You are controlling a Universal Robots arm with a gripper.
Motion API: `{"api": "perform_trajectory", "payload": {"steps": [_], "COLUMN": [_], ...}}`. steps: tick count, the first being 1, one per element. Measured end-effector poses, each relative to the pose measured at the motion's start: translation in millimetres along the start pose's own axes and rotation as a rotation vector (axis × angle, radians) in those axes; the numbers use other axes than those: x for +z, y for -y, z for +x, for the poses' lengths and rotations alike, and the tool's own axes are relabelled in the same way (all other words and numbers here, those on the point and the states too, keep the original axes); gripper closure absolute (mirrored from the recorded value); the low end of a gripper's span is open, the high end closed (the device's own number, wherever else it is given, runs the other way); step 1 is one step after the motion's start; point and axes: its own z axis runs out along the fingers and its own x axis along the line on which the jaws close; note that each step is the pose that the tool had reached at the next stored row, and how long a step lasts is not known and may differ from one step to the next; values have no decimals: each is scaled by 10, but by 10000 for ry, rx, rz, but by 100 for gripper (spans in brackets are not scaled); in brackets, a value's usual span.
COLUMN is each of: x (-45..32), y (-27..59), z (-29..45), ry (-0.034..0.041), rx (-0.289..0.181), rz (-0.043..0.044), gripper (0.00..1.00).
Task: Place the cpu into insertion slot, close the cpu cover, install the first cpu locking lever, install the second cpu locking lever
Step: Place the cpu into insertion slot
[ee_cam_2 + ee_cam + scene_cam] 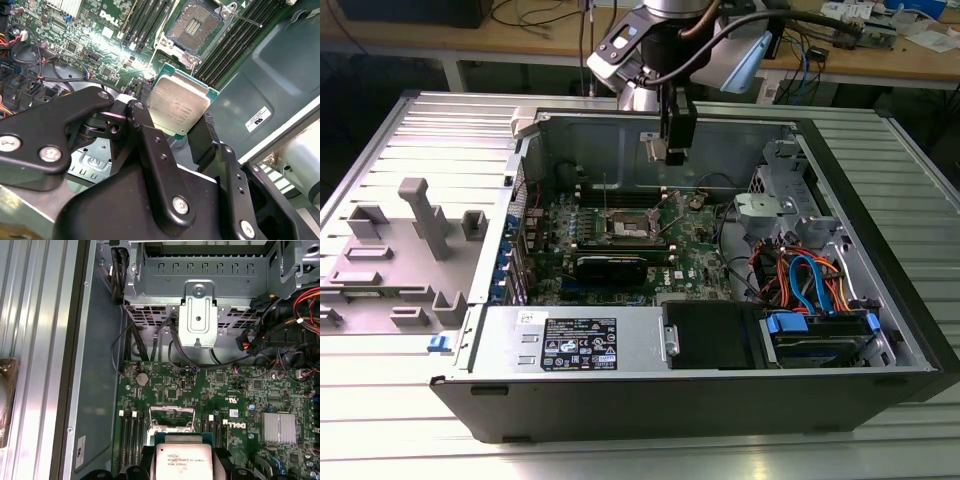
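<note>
In the exterior view the insertion slot lies open, contacts exposed. Toward that view's right and well above it, your gripper is clenched on the cpu by two opposite edges. Judgement: bring the chip level and square to the socket rim, since any tilt endangers the contacts.

Square, silver-topped cpu hangs above the green board, apart from the insertion slot, whose dark centre lies uncovered.
</note>
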Motion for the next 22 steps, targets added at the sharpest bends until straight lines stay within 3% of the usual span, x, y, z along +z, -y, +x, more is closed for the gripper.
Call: {"api": "perform_trajectory", "payload": {"steps": [22], "x": [78], "y": [7], "z": [-2], "ry": [-1], "rx": [0], "rz": [0], "gripper": [46]}}
